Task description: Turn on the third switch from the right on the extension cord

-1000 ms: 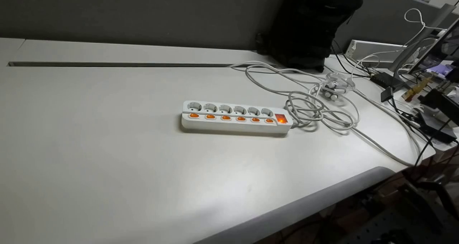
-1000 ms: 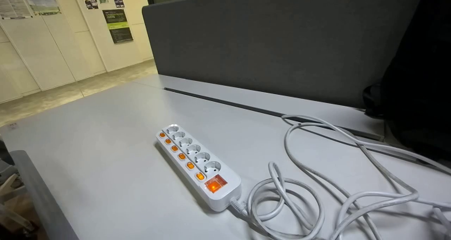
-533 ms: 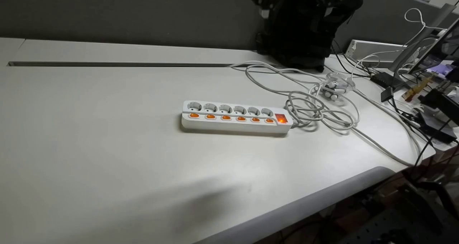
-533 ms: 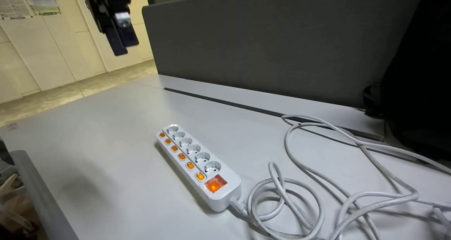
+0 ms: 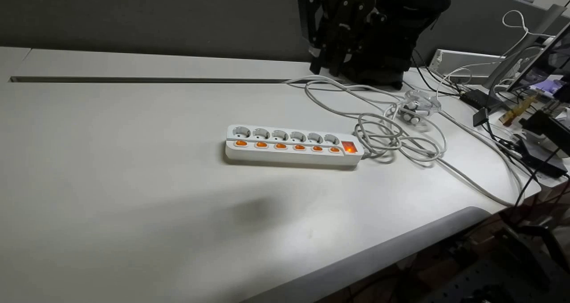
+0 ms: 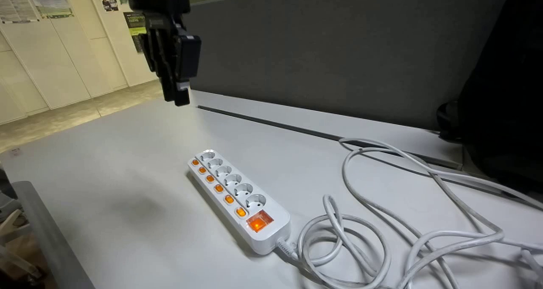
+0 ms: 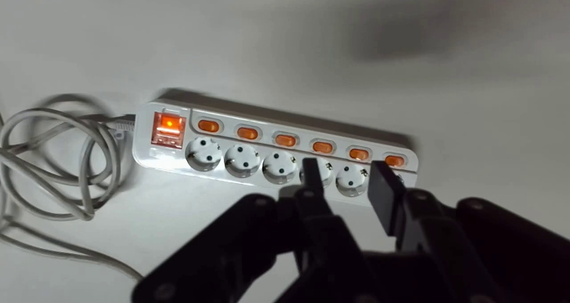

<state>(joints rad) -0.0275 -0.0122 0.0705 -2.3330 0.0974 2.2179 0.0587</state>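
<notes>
The extension cord [image 5: 291, 158] is a white strip lying flat on the desk, with six-socket row omitted from count: several round sockets, several small orange switches and one larger main switch [image 5: 349, 147] that glows. Counting from that main switch, the third small switch [image 5: 299, 147] also shows in the wrist view as a small switch [image 7: 285, 140]. Whether the small switches are lit I cannot tell. My gripper [image 6: 176, 100] hangs in the air above the desk, apart from the strip. In the wrist view its fingers [image 7: 386, 196] stand open with nothing between them, overlapping the sockets.
Loops of grey cable [image 5: 378, 134] lie at the strip's cable end. A black backpack [image 5: 378, 36] leans on the dark partition [image 5: 178, 18] behind. A clear container [image 5: 418, 105] sits among the cables. The desk's grey front edge [image 5: 378, 258] runs along the near side.
My gripper has come down into both exterior views from above, and its jaws have drawn closer together. Its shadow has shifted over the desk. The strip has not moved.
</notes>
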